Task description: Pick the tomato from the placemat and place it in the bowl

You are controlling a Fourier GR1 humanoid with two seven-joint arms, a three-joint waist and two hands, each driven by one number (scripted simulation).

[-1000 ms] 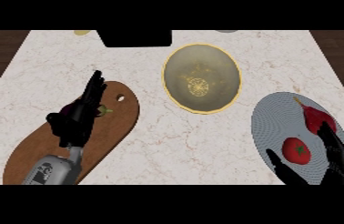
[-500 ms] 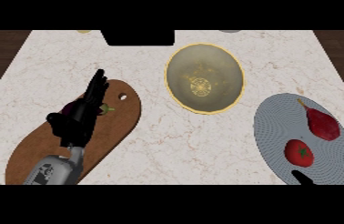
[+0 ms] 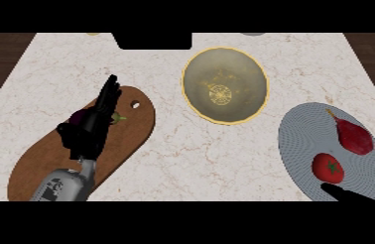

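The tomato lies on the grey placemat at 4 o'clock in the view, near the mat's lower edge. A longer red vegetable lies at the tomato's 1 o'clock, close to it but apart. Just below the tomato, at its 5 o'clock, a sliver of the right hand shows at the view's edge, not touching the tomato. I cannot tell whether that hand is open or closed. The yellow-rimmed bowl stands on the counter at the tomato's 10 o'clock, well apart. At 8 o'clock lies a wooden board. Above the board is the left hand, its fingers straight and together, pointing to 12 o'clock. The hand partly hides a purple vegetable.
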